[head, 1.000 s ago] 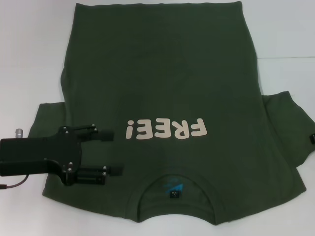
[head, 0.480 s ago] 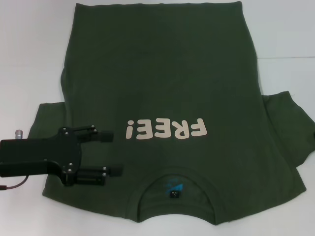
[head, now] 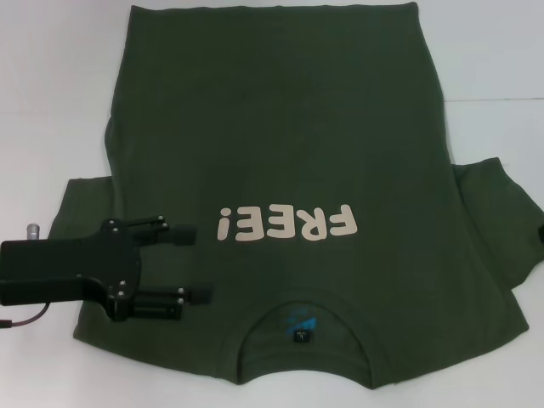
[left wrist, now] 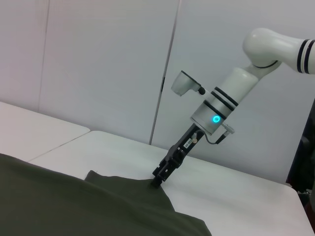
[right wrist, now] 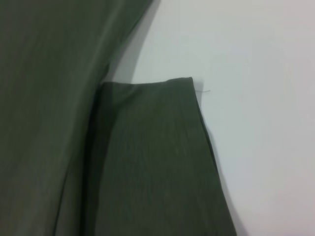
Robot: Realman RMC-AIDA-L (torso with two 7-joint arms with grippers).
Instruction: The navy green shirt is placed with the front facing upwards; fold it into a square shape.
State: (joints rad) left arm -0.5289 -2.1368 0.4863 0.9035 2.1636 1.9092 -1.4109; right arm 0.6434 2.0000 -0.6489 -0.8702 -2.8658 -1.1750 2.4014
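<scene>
Shirt point(head: 280, 170) lies flat beneath your left gripper point(head: 197, 263), jaws spread over its left sleeve; right gripper point(left wrist: 158, 180) pinches the opposite sleeve.

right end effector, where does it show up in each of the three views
Head view: the right end effector is only a dark tip at the right edge, at the end of the shirt's sleeve.
Left wrist view: the right end effector shows clearly across the table, its tip down on the sleeve's end.
Right wrist view: not in it; only sleeve and table.
Shared landmark: that sleeve's end.
</scene>
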